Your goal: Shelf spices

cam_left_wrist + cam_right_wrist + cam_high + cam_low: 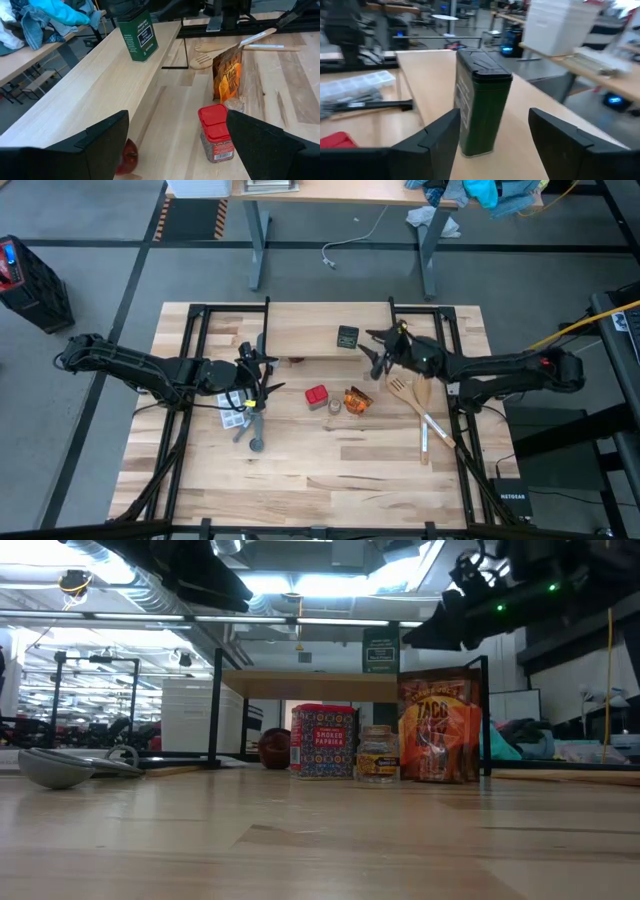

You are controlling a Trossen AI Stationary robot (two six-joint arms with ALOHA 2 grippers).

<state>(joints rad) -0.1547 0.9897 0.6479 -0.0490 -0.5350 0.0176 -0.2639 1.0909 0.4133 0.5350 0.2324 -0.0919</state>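
While the dark green tin (481, 107) stands upright on the shelf (300, 338) just ahead of the right end effector's (378, 352) spread-apart fingers, untouched, the red box (316, 395), jar (333, 406) and orange packet (357, 400) sit on the surface (330, 470), left end effector (252, 380) also apart.

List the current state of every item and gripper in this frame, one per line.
dark green tin: upright on the shelf, just ahead of the open right gripper fingers, not gripped.
red tin: upright on the table, lid closed.
small jar: upright on the table, beside the red tin.
taco packet: standing on the table.
left gripper: open, empty, above the table.
wooden utensils: lying flat.
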